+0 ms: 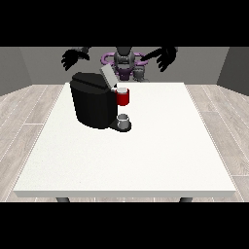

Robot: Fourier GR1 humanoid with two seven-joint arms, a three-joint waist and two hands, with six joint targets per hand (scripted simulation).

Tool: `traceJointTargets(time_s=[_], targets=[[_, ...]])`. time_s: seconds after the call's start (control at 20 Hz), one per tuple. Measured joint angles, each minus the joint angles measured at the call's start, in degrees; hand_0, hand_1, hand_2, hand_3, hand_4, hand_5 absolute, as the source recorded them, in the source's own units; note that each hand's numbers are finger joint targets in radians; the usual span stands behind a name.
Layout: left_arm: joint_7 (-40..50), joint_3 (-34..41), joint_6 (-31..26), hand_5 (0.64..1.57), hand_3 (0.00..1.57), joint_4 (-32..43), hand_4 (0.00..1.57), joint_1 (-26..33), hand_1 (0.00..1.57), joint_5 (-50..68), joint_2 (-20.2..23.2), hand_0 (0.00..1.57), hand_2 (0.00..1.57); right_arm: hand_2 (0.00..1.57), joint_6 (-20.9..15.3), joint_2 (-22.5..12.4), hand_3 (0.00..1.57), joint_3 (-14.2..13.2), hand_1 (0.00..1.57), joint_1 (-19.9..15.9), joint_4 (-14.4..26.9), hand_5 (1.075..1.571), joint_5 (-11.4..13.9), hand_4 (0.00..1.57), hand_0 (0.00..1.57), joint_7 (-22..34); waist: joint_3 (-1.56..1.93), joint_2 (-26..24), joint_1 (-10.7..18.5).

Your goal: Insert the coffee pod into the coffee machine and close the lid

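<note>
While its lid [107, 76] stands open, the coffee machine [92, 99] holds a pod [122, 90].

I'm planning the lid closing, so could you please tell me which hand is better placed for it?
Probably the robot's right hand, at the view's left: it hangs raised almost above the coffee machine, near the tilted-up lid. The other hand hangs farther to the side.

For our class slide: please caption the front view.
Robot hands raised behind a black coffee machine, lid open.
</note>
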Motion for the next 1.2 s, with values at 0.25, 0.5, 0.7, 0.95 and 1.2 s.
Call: traceJointTargets(time_s=[0.25,0.5,0.7,0.95,1.2], targets=[[-2.8,2.4,-0.6,1.571,0.0,-0.5,0.23,7.0,0.0,4.5,-3.7,0.0,0.0,0.0,2.7,-2.3,0.0,0.4,0.0,-0.5,-2.7,1.571,-0.6,0.04,0.0,2.5,0.0,-4.5,3.7],[-1.6,3.5,-2.7,1.571,0.0,-2.2,0.0,10.8,0.0,8.4,-7.1,0.0,0.0,0.0,4.1,-3.7,0.0,0.4,0.0,-2.6,-3.5,1.571,-1.1,0.0,0.0,5.1,0.02,-7.0,8.0],[-1.0,2.9,-3.3,1.571,0.0,-5.2,0.0,13.7,0.0,10.7,-9.4,0.0,0.0,0.0,5.4,-4.8,0.0,1.2,0.0,-4.8,-3.8,1.571,-0.7,0.14,0.0,7.8,0.03,-7.5,10.2],[-0.2,2.3,-5.6,1.571,0.0,-9.7,0.0,17.8,0.0,13.9,-11.1,0.0,0.0,0.0,6.0,-5.4,0.0,1.6,0.0,-6.8,-2.5,1.571,0.7,0.0,0.0,7.7,0.04,-6.5,13.2],[1.4,0.2,-5.6,1.571,0.0,-15.8,0.22,21.2,0.0,17.4,-11.3,0.0,0.0,0.0,6.3,-4.5,0.0,2.2,0.0,-9.0,0.0,1.571,1.7,0.0,0.0,6.8,0.05,-4.5,14.3]])
